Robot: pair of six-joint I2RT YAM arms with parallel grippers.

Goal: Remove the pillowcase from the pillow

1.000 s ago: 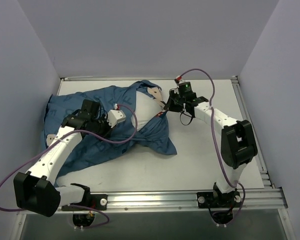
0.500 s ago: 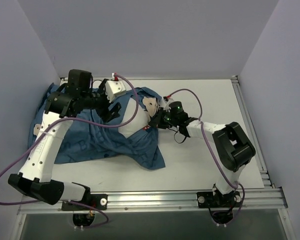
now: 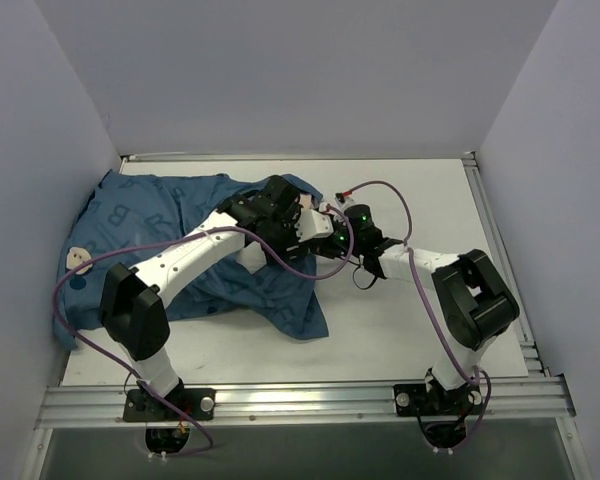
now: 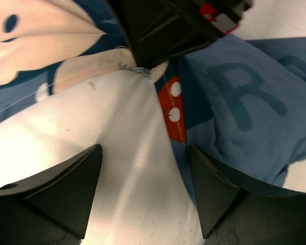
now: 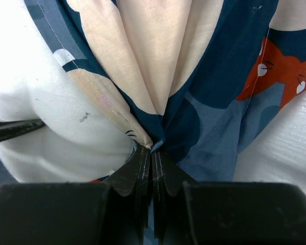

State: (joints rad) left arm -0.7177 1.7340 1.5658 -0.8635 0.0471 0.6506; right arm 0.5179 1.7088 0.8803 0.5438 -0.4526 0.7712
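Note:
The blue printed pillowcase lies bunched over the left and middle of the table. My right gripper is shut on its hem; in the right wrist view the jaws pinch the pillowcase where the folds gather. The white pillow bulges out of the opening beside that grip. My left gripper stands open just in front of the right one. Its two fingers straddle the bare pillow, with the pillowcase and its red dotted patch at the right finger. The left gripper holds nothing.
White table surface extends to the right and front of the fabric. Grey walls close in on three sides. An aluminium rail runs along the near edge. Purple cables loop from both arms over the fabric.
My left gripper let go of the fabric, opened, swung via the back left to the middle, and now sits over the exposed pillow. The right gripper pulled the hem leftward.

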